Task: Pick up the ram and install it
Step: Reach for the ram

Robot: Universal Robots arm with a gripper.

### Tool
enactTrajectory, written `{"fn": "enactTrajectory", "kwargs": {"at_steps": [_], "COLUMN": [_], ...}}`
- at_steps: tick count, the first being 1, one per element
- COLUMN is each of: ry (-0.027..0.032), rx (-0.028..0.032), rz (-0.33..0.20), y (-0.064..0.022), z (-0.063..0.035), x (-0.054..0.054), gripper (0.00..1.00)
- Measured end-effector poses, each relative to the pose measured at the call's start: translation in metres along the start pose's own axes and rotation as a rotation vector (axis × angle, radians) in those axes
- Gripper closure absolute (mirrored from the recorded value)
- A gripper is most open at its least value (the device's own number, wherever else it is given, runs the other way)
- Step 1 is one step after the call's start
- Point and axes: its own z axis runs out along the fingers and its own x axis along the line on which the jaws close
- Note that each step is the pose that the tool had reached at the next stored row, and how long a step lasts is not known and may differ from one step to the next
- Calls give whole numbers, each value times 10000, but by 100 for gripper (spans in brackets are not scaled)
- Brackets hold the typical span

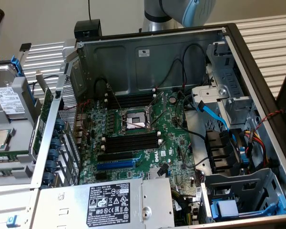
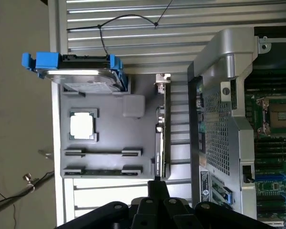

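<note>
gripper: risked, over the grey tray, missing the ram seated low in its holder, clipping the upright card just beside it, or scraping the case wall, if lowered off-line. hung above the tray's edge, held nothing visible; could not tell whether open or closed.

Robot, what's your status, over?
Gripper near grey parts tray. Ram lying in its tray holder, not yet picked. Black memory slots look empty.
</note>
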Motion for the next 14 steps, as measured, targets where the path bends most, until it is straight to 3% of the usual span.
{"fn": "enactTrajectory", "kwargs": {"at_steps": [7, 14], "ry": [-1, 0], "rx": [-1, 0], "rz": [-1, 0], "y": [-21, -31], "z": [-3, -7], "x": [287, 444], "gripper": [89, 89]}}
